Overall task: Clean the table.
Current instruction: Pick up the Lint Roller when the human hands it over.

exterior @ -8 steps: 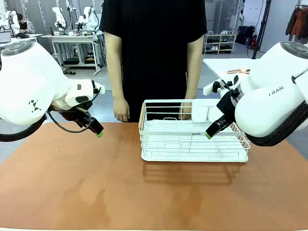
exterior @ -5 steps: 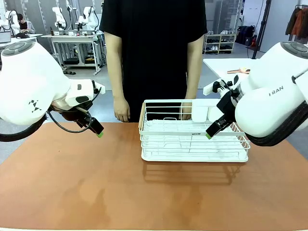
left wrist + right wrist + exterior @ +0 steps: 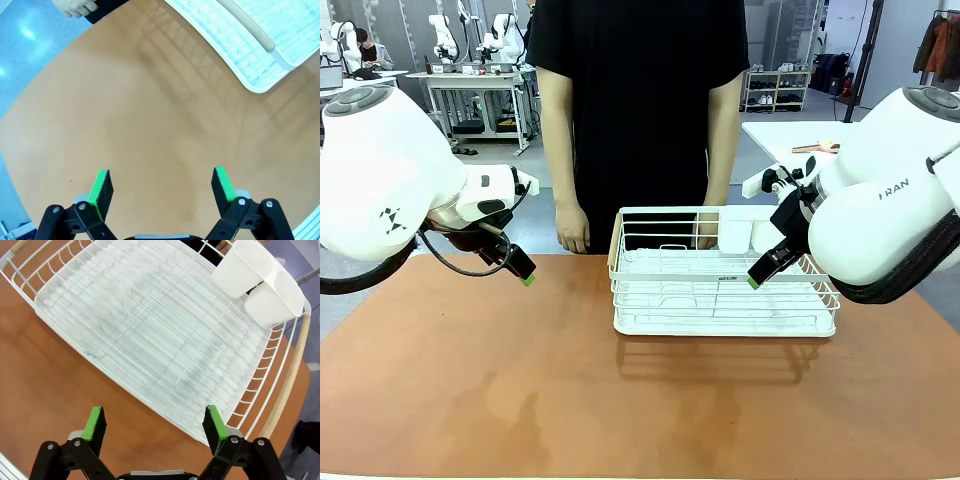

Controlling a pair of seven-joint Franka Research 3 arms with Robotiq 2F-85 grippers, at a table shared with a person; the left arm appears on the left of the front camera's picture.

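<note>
Bench [image 3: 520, 400], terracotta: 1 white wire rack [image 3: 720, 300]. Left end effector [image 3: 160, 176] spread, empty; right end effector [image 3: 152, 414] spread, empty, by rack.

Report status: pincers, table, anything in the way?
Left pincer open, empty, over table. Right pincer open, empty, facing white wire rack. Person's hand at far edge.

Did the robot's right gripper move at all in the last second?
No. The right gripper sits at the same spot as before, over the front rim of the white wire dish rack, its fingers open.
</note>
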